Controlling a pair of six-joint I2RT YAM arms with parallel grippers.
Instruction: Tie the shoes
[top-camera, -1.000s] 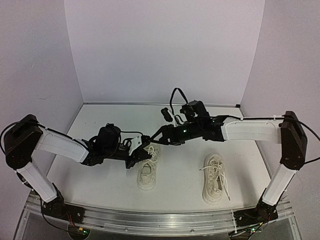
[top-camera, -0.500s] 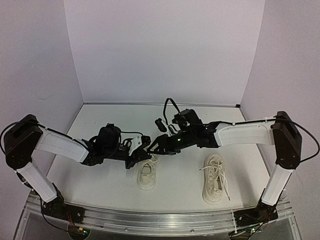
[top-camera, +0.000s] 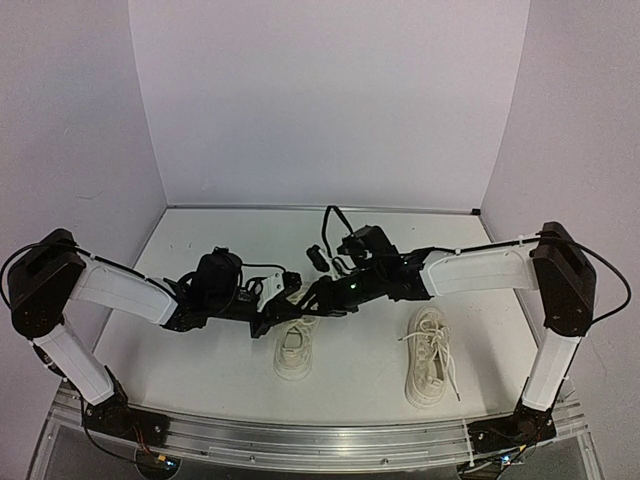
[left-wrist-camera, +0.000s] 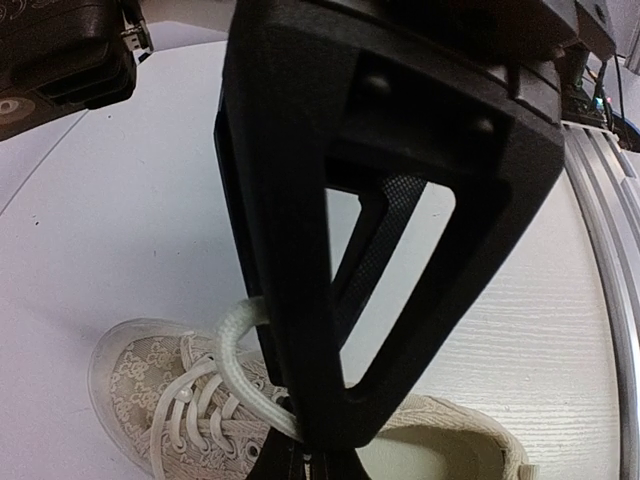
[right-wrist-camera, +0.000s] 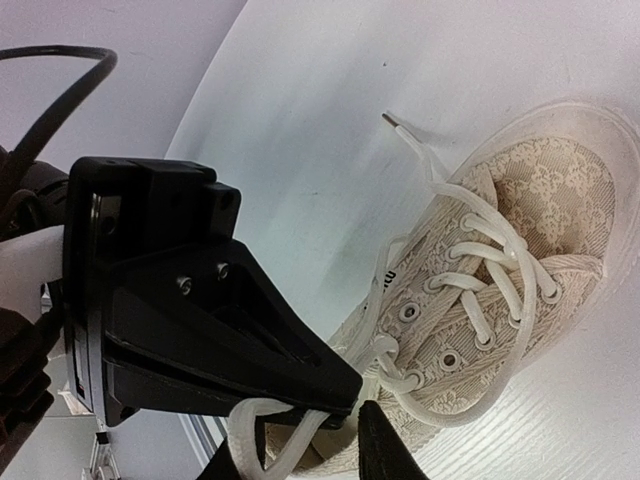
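Observation:
Two cream-white sneakers lie on the white table, the left shoe (top-camera: 293, 352) and the right shoe (top-camera: 430, 360). My left gripper (top-camera: 272, 318) hovers over the left shoe's top end. In the left wrist view it (left-wrist-camera: 305, 445) is shut on a white lace loop (left-wrist-camera: 232, 335) rising from that shoe (left-wrist-camera: 150, 400). My right gripper (top-camera: 308, 303) is close against it from the right. In the right wrist view its jaws (right-wrist-camera: 300, 460) stand apart around the lace loop (right-wrist-camera: 262, 425), just under the left gripper's black fingers (right-wrist-camera: 250, 350), above the shoe (right-wrist-camera: 520, 250).
A metal rail (top-camera: 320, 440) runs along the table's near edge. White walls close the back and both sides. A loose lace end (right-wrist-camera: 395, 122) lies on the table beside the left shoe. The right shoe's laces lie loose over it.
My right arm has swung left and down until its gripper meets the left gripper over the left shoe. The left gripper has kept still with the lace.

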